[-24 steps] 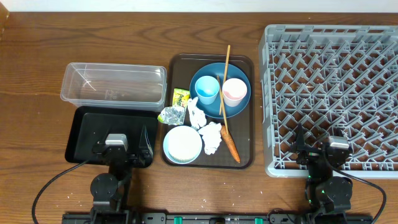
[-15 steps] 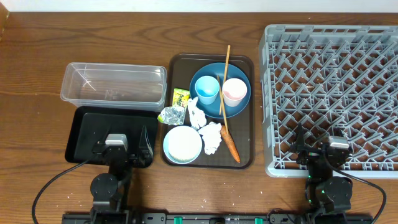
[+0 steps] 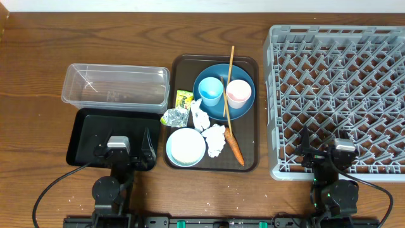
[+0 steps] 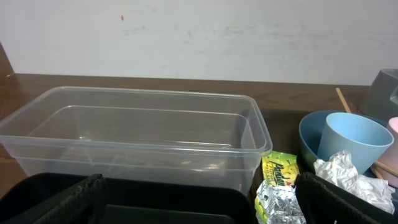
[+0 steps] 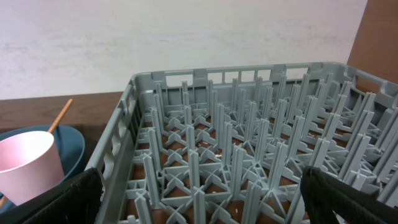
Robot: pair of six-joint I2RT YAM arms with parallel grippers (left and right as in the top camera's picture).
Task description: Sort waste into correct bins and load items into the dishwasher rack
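On the brown serving tray (image 3: 248, 166) lie a blue plate (image 3: 223, 109) with a light blue cup (image 3: 211, 91) and a pinkish cup (image 3: 238, 94), chopsticks (image 3: 229, 76), a white bowl (image 3: 186, 146), a carrot (image 3: 234, 147), tissues (image 3: 215, 139), foil (image 3: 174, 117) and a yellow-green packet (image 3: 183, 99). The clear tub (image 3: 116, 84) and the black tray (image 3: 95, 126) stand to the left, the grey rack (image 3: 338, 95) to the right. My left gripper (image 3: 124, 147) is open over the black tray. My right gripper (image 3: 324, 151) is open over the rack's near edge. No rice shows.
In the left wrist view the clear tub (image 4: 134, 140) stands just ahead, with the packet (image 4: 280, 169) and foil (image 4: 278, 200) by my right finger. In the right wrist view the rack's pegs (image 5: 236, 155) stand between my fingers, and the pinkish cup (image 5: 28, 165) is at the left.
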